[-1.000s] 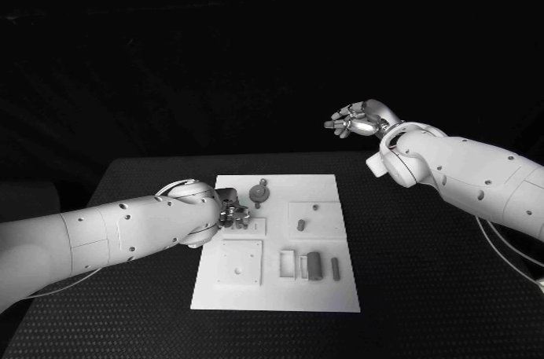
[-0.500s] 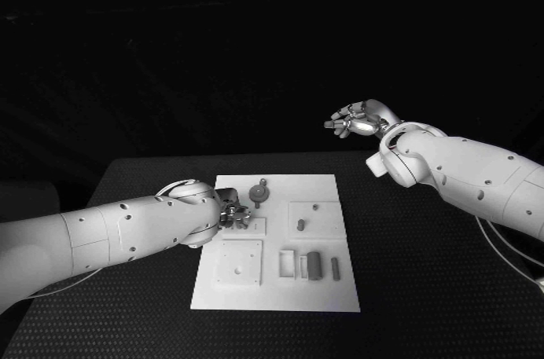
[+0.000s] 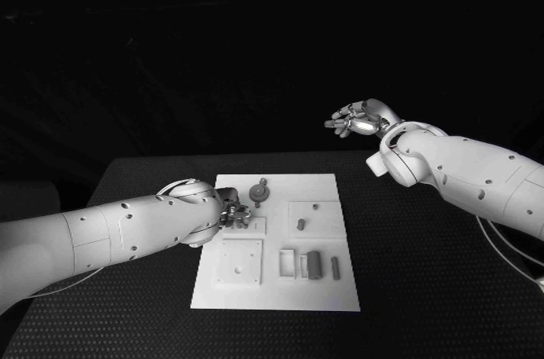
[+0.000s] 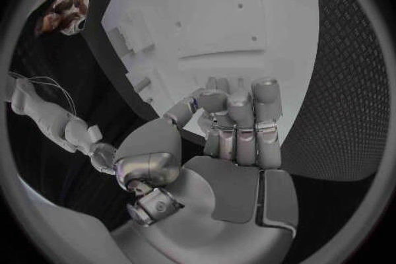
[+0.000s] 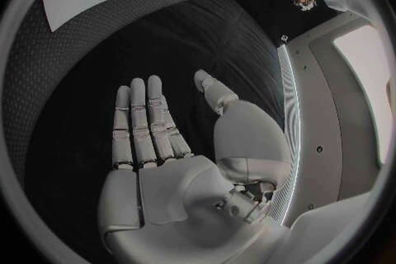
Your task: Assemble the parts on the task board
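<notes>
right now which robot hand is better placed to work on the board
The left robot hand: it sits over the white board at its left edge, fingers curled beside the small parts. The right robot hand is raised, open, beyond the table.

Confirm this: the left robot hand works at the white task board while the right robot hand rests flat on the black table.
Not quite. The right robot hand is raised in the air beyond the black table, open and empty, as the head view shows. The left robot hand is indeed at the white task board.
</notes>
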